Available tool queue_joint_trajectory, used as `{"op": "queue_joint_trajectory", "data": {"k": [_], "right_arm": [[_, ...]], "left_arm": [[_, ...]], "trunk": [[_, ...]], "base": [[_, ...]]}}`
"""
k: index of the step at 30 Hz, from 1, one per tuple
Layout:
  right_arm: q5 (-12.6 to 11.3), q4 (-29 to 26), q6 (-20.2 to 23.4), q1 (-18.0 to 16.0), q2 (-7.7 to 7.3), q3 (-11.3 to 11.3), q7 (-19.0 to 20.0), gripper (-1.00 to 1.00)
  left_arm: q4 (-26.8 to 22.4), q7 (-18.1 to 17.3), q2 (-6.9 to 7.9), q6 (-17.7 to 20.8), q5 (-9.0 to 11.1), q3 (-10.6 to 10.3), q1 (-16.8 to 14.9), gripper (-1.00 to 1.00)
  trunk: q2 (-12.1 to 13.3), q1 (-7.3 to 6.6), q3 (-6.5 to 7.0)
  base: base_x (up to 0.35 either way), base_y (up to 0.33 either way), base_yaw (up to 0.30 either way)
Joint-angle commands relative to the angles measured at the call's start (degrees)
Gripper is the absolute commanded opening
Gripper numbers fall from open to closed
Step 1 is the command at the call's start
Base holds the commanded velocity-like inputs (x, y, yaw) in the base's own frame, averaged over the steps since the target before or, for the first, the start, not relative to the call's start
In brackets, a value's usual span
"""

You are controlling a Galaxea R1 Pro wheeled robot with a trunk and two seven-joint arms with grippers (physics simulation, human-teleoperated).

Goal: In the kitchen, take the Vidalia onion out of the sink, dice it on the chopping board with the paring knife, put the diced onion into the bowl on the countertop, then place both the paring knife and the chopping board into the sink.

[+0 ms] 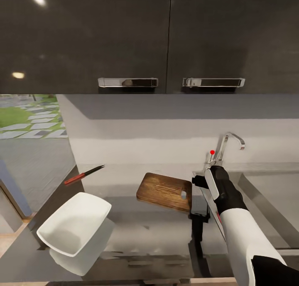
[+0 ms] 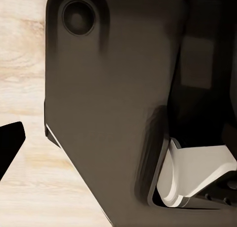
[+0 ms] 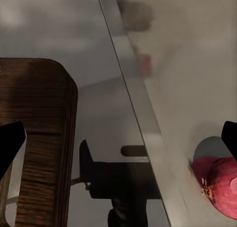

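Note:
The onion point(image 3: 219, 180), reddish-purple, lies on the floor of the sink point(image 3: 197, 64); the right wrist view shows it just past one fingertip. My right gripper point(image 3: 120, 143) is open, with its fingertips spread wide over the sink's rim, between the onion and the chopping board point(image 3: 39, 138). In the head view the right arm reaches to the sink point(image 1: 265, 194) edge beside the brown chopping board point(image 1: 164, 191). The paring knife point(image 1: 83, 175) lies at the back left of the countertop point(image 1: 158, 236). In front of the knife sits the white bowl point(image 1: 74, 221). My left gripper's one visible fingertip point(image 2: 10, 143) hangs over a wooden floor.
A chrome tap point(image 1: 227, 147) with a red knob stands behind the sink, close to my right wrist. Dark wall cabinets point(image 1: 166, 37) hang above the counter. The left wrist view shows the robot's dark body point(image 2: 113, 98) close up.

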Motion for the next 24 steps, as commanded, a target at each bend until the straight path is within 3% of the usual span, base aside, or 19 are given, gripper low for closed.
{"op": "queue_joint_trajectory", "data": {"k": [1,8,24], "right_arm": [[-0.6,0.0,0.1,0.0,0.05,-0.1,-0.5,1.00],[-0.6,0.0,0.1,0.0,0.06,-0.1,-0.5,1.00],[-0.6,0.1,0.1,0.0,0.06,-0.1,-0.5,1.00]], "left_arm": [[-0.2,-0.1,-0.02,-0.1,0.0,0.4,0.0,1.00],[-0.4,-0.1,-0.02,-0.1,0.0,0.4,0.0,1.00],[-0.4,-0.1,-0.02,-0.1,0.0,0.4,0.0,1.00]], "trunk": [[0.0,0.01,-0.06],[0.0,0.01,-0.06],[0.0,0.01,-0.07]], "base": [[0.000,0.000,0.037],[0.000,0.000,0.110],[0.000,0.000,0.007]]}}
